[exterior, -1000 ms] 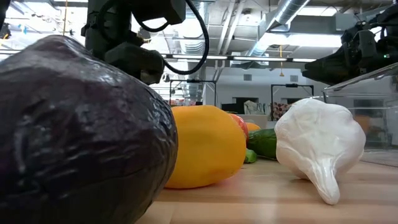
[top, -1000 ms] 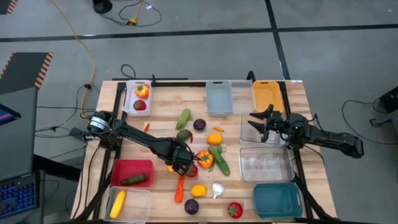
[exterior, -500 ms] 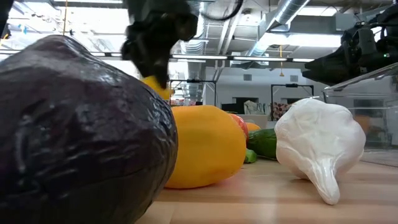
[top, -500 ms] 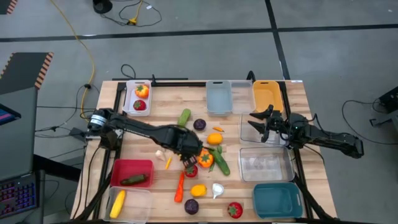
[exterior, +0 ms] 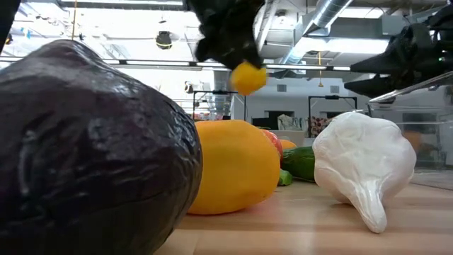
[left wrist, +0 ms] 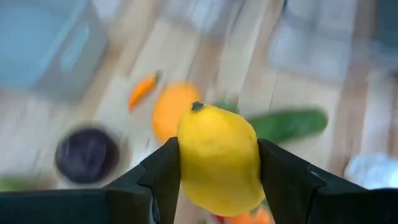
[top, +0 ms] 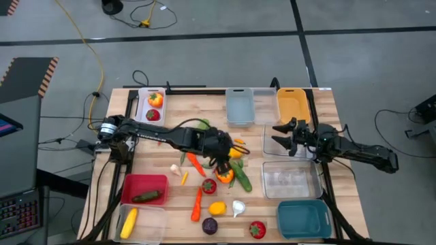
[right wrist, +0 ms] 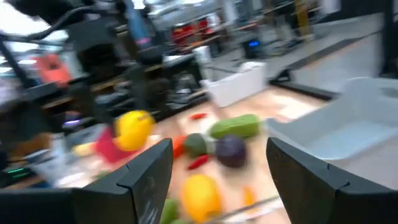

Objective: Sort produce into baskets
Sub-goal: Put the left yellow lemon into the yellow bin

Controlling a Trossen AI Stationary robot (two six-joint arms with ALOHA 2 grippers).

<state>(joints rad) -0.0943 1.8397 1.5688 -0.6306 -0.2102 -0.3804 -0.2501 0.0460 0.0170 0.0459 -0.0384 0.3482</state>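
Your left gripper [top: 227, 158] hangs at the centre of the high view, above the scattered produce, its two dark fingers [left wrist: 163, 177] pinching a yellow lemon [left wrist: 219, 159] (the same lemon shows as a small yellow ball near the top centre of the low view). Just below it in the high view lie an orange pepper [top: 225, 175], a red tomato [top: 209, 186] and a green cucumber [top: 242, 177]. Your right gripper [top: 280, 134] hovers at centre right over a clear basket [top: 272, 145], jaws spread wide with nothing between them. Along the top edge of the table stand a white basket [top: 141, 109] with two red-orange pieces, a grey basket [top: 240, 107] and an orange-yellow basket [top: 292, 103]. A red basket [top: 144, 186] at lower left holds a cucumber; a teal basket [top: 304, 218] sits at lower right.
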